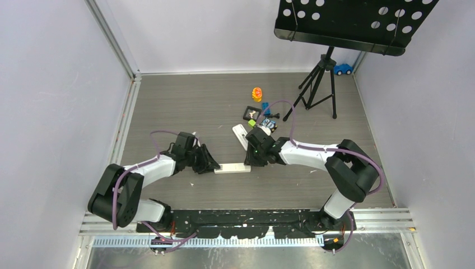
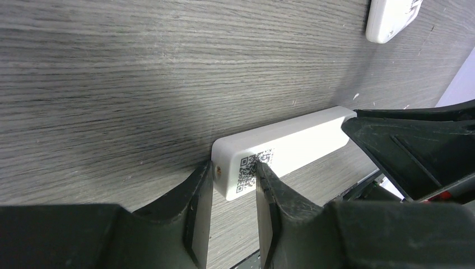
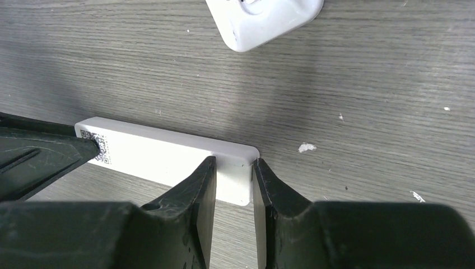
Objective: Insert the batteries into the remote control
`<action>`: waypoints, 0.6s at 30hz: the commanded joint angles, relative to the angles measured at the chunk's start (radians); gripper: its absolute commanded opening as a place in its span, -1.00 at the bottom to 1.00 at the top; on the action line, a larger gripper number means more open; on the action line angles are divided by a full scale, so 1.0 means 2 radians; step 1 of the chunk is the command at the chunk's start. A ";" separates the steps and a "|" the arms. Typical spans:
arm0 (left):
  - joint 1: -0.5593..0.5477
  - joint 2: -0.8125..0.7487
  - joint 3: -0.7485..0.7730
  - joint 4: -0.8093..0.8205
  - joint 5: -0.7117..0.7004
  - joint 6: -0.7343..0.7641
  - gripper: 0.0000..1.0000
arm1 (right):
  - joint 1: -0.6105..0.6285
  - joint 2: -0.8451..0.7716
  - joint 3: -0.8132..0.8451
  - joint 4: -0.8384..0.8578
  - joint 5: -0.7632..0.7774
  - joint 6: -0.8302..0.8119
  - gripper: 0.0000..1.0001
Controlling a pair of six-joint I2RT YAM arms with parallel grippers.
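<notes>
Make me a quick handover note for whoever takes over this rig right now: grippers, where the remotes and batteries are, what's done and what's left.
Left gripper: jaws closed on the QR-code end of the slim white remote.
Right gripper: jaws closed on the opposite end of the same remote, which sits on the table between the arms.
Wider white remote: lies on the table just beyond, untouched.
Batteries: I cannot pick them out. There is small clutter farther back.
Done: no loading step is visible.
Left: probably everything, meaning open a battery bay, fetch the batteries and insert them.
</notes>
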 commanded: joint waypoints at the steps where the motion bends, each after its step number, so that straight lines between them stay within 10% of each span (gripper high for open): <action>1: -0.027 0.030 -0.018 0.089 0.043 -0.031 -0.50 | 0.053 0.104 -0.018 0.123 -0.195 0.021 -0.36; 12: -0.034 0.006 -0.002 0.050 0.004 -0.016 -0.54 | 0.056 0.067 -0.009 0.045 -0.077 0.007 -0.23; 18: -0.033 -0.031 0.056 -0.040 -0.061 0.025 0.00 | 0.025 -0.031 -0.038 0.014 0.017 -0.007 0.10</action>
